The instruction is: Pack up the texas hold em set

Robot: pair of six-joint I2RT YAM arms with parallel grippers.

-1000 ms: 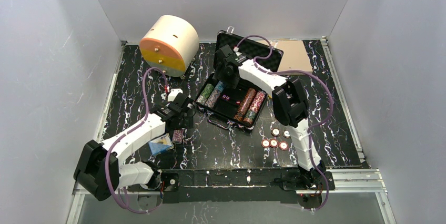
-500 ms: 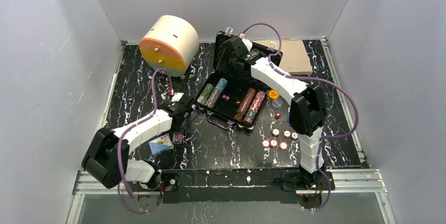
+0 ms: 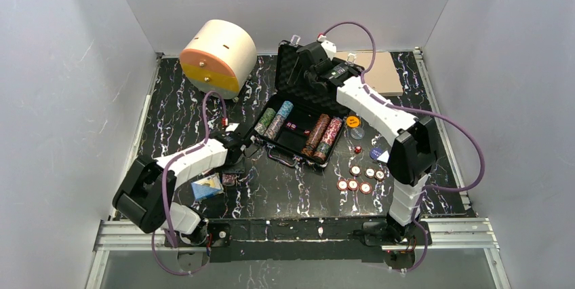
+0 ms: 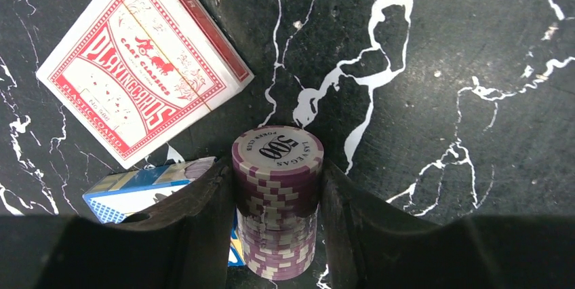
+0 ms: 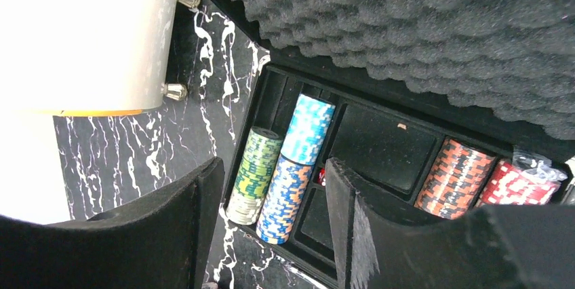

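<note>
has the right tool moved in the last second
Yes. The right tool has moved mainly up, off the left chip rows in the briefcase.

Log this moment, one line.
left tool: shut on purple chip stack | right tool: open, empty, over open briefcase | stage: chip pickup

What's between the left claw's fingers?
A stack of purple-and-white poker chips, both fingers close against its sides. The left wrist view shows it.
</note>
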